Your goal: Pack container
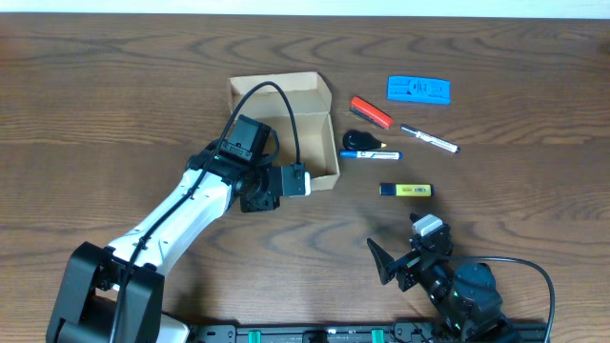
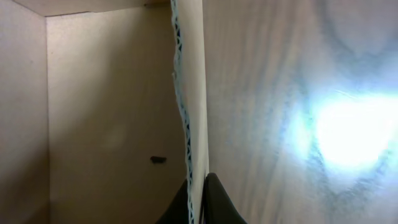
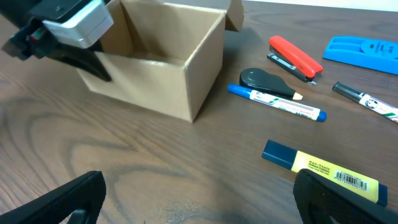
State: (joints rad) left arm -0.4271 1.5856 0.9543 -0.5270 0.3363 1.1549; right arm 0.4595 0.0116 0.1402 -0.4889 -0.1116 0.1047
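The container (image 1: 315,138) is being gripped by the left pincer (image 1: 291,183) at the wall nearest that arm. In the left wrist view one finger (image 2: 217,199) is being shown on each side of the cardboard edge, pressed close against it. The bare inside of the box (image 2: 112,124) is lying to the fingers' left and the table to their right.

The right pincer (image 3: 199,186) is being held wide open over the wood, with nothing between its fingers. From it the container (image 3: 155,81) is lying ahead and to the left, open at the top.

A yellow highlighter (image 3: 323,171) is lying just ahead and to the right of it, nearer than any other loose thing. Its long axis is running across the approach, roughly along the line between the fingers, so a wrist turn is probably being called for.

Farther ahead are a blue pen (image 3: 277,102) and a black wedge-shaped piece (image 3: 264,79), and beyond them a red stapler (image 3: 295,57). To the far right are a white marker (image 3: 367,102) and a flat blue piece (image 3: 364,50).

Nothing is blocking the way to the highlighter. The right arm is judged the nearer one.
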